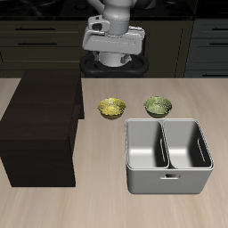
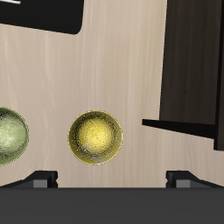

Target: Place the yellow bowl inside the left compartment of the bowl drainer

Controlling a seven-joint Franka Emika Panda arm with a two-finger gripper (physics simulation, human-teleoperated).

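Observation:
The yellow bowl [image 1: 111, 108] stands upright on the table behind the bowl drainer [image 1: 132, 160], a grey tub with two wells split by a middle wall. Both wells hold nothing. My gripper [image 1: 114, 43] hangs high above the back of the table, well clear of the bowl. In the wrist view the yellow bowl [image 2: 96, 136] lies below my gripper [image 2: 114, 179], slightly off centre. The two fingertips [image 2: 44, 178] are spread wide apart, with nothing between them.
An olive-green bowl [image 1: 158, 107] [image 2: 10, 134] of like size sits beside the yellow one, also behind the drainer. A dark brown cabinet block [image 1: 40, 125] [image 2: 197, 70] stands tall on the other side of the yellow bowl.

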